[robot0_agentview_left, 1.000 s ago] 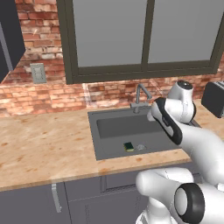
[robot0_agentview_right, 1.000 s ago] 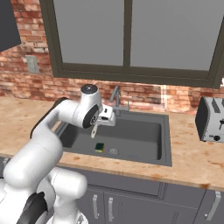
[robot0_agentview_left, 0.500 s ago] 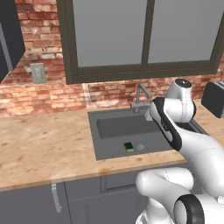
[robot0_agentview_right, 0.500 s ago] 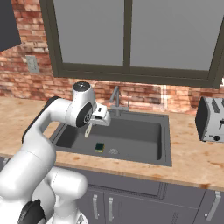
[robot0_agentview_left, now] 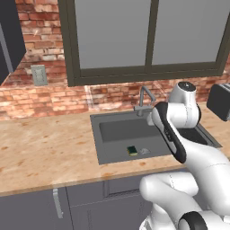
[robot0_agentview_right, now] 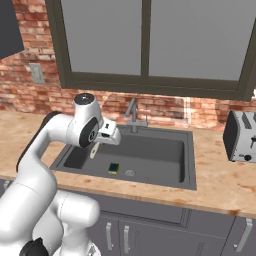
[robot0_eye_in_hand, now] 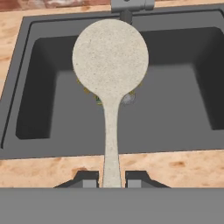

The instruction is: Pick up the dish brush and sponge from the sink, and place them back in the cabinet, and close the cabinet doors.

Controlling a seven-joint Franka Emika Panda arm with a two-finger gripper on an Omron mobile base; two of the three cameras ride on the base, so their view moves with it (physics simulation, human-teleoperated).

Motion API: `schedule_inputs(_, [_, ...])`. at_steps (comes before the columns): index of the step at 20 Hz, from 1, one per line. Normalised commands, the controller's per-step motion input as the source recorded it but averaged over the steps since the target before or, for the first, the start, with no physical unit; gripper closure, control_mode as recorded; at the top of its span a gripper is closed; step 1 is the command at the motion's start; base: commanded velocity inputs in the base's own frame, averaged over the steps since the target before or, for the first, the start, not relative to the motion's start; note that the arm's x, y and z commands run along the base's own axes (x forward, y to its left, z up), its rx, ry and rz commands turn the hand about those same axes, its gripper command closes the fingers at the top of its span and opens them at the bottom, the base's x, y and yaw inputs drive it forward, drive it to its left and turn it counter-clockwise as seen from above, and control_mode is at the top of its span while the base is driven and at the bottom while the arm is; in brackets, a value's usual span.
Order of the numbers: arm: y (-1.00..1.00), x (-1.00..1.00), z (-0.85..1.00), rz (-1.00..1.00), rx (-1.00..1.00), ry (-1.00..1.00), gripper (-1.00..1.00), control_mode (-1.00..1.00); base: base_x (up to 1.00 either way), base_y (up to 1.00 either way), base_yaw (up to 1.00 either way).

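Claw (robot0_eye_in_hand: 111,180) grips dish brush (robot0_eye_in_hand: 110,61) handle; head points roughly faucetward.

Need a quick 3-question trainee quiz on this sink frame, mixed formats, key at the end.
1. True or false: the end effector is shut on the brush handle.
2. Where is the sponge? A) counter B) sink floor C) toaster
3. Fill in: the brush hangs above the ____.

Key: 1 true; 2 B; 3 sink
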Motion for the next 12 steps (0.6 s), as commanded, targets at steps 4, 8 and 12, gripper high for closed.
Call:
schedule_inputs(4, [0.0, 0.0, 0.0, 0.0, 0.0, 0.0, 1.0, 1.0, -0.14, 0.01, 0.0])
schedule_inputs(8, [0.0, 0.0, 0.0, 0.0, 0.0, 0.0, 1.0, 1.0, -0.26, 0.0, 0.0])
schedule_inputs(12, [0.0, 0.0, 0.0, 0.0, 0.0, 0.0, 1.0, 1.0, -0.46, 0.0, 0.0])
